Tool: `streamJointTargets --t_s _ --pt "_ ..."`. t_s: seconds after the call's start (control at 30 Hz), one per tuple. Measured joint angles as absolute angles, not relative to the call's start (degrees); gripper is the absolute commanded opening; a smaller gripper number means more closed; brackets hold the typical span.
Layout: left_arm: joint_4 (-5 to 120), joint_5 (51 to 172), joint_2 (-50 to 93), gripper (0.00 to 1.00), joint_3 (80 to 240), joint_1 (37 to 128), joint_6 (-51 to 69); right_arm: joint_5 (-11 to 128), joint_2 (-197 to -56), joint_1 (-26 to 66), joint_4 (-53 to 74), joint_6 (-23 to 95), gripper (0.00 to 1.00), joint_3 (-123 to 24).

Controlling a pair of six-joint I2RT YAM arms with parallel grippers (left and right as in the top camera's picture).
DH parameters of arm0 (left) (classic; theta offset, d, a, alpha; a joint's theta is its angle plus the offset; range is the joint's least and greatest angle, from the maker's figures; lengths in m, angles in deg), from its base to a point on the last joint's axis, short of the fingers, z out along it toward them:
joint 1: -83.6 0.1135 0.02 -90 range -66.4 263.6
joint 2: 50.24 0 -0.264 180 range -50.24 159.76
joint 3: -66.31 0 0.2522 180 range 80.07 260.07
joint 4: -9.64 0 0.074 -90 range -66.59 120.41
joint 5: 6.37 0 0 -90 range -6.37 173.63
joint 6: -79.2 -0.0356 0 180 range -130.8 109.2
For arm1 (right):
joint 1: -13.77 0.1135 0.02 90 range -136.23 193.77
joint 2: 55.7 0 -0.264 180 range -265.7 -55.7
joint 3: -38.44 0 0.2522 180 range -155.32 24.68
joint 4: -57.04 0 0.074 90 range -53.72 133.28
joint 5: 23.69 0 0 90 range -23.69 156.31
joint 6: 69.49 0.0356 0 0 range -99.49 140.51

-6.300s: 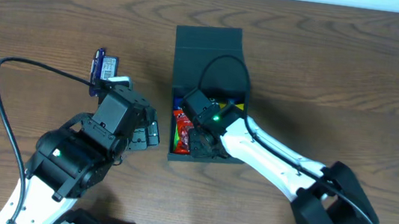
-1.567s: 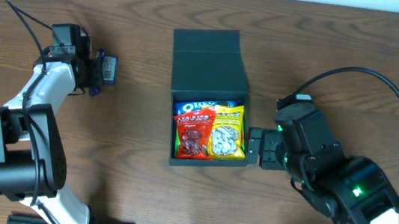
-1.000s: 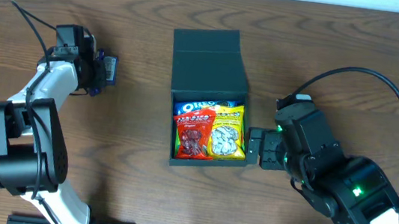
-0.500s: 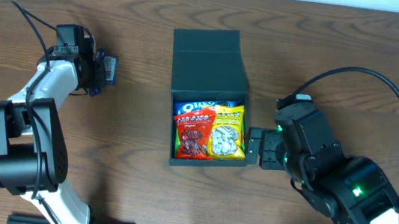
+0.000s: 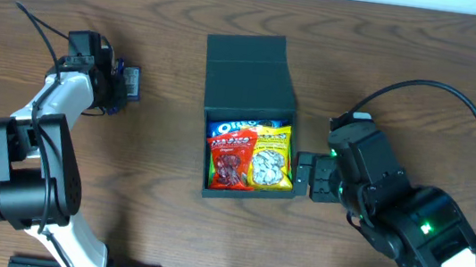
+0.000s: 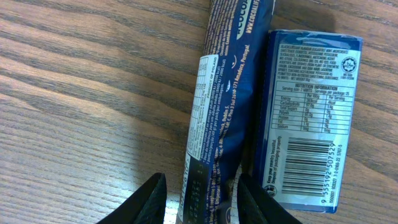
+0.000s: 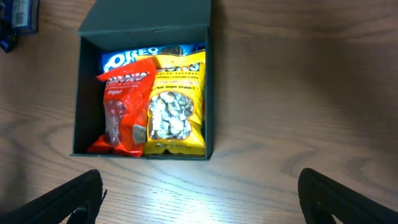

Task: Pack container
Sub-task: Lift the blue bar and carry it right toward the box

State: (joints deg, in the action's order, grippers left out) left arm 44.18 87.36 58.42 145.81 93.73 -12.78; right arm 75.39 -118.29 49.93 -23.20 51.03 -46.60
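Where the container point(image 5: 249, 72) sits: centre of the overhead frame, lid open upward, snacks point(image 5: 251, 157) inside.
Left tool point(image 6: 202, 196): astride a dark blue packet point(image 6: 221, 124); grip cannot be told.
Right tool point(image 7: 202, 199): wide apart, empty.

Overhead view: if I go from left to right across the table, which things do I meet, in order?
left arm → blue packets → container → right hand

1. A dark brown, wood-grained table point(image 5: 410, 45) carries everything.
2. The container point(image 5: 249, 72) stands mid-table, its open lid flap lying toward the far edge.
3. Toward the far-left corner, a dark blue wrapped packet point(image 6: 221, 112) and a blue box point(image 6: 308, 112) lie side by side.
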Motion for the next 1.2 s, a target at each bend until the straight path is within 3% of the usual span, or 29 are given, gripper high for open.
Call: streamJointTargets --t_s 0.87,1.2 --pt "44.4 88.6 58.7 0.33 145.8 93.7 -12.3 75.4 -118.3 49.9 -23.2 51.0 0.99 -46.6" --pt "44.5 89.3 59.1 0.24 145.8 93.7 -12.1 75.4 -118.3 49.9 -23.2 51.0 0.99 -46.6"
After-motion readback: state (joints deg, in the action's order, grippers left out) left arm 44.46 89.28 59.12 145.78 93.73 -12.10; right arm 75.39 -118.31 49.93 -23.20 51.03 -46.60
